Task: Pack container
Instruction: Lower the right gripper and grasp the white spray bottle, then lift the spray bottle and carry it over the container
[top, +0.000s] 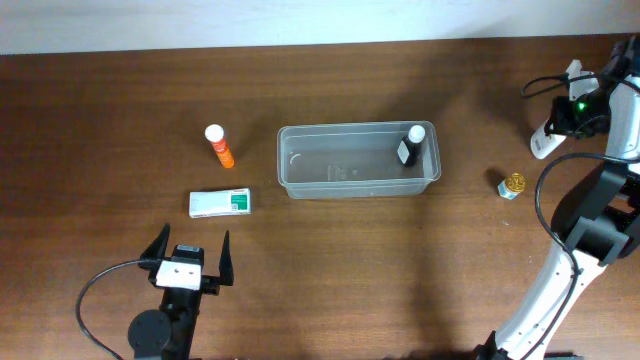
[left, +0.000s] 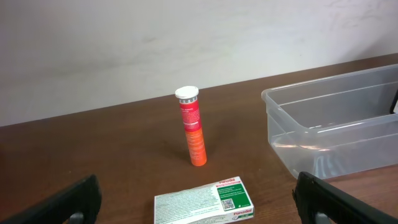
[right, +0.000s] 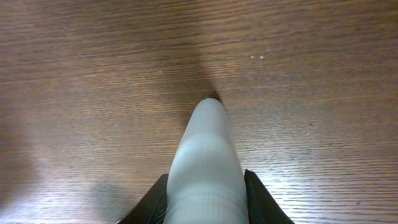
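Note:
The container, a clear plastic tub, sits mid-table with a dark bottle with a white cap standing in its right end. In the left wrist view the container shows at the right. My right gripper is at the far right of the table, shut on a white tapered tube. In the right wrist view its black fingers squeeze that white tube, whose tip points at the tabletop. My left gripper stands open near the front edge, just short of the Panadol box.
An orange tube with a white cap stands left of the container, and shows upright in the left wrist view. The white and green box lies in front of it. A small gold-capped bottle stands right of the container.

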